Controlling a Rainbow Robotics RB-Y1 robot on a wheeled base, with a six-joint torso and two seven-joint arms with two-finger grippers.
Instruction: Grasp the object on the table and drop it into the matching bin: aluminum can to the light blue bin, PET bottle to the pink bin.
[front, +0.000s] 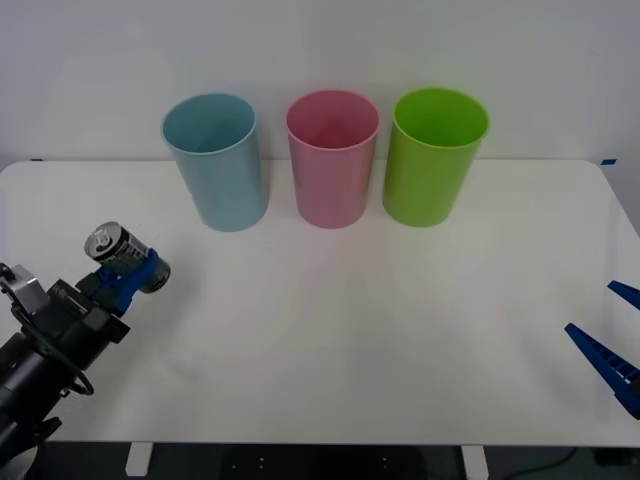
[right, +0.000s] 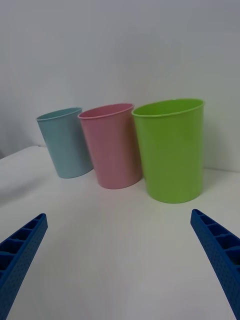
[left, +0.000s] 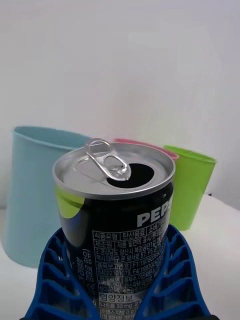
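My left gripper (front: 135, 268) is shut on the aluminum can (front: 112, 246), holding it above the left part of the white table (front: 350, 330), in front of and to the left of the light blue bin (front: 216, 160). Up close, the can (left: 117, 225) has a dark printed body and an opened pull-tab top, clamped between the blue fingers (left: 170, 280). The pink bin (front: 332, 157) stands at the back centre. My right gripper (front: 612, 340) waits open at the table's right edge, its fingers (right: 20, 250) wide apart and facing the bins.
A lime green bin (front: 434, 155) stands right of the pink one; the three bins form a row along the table's far side, against a white wall. The light blue bin (left: 30, 195) rises just behind the held can.
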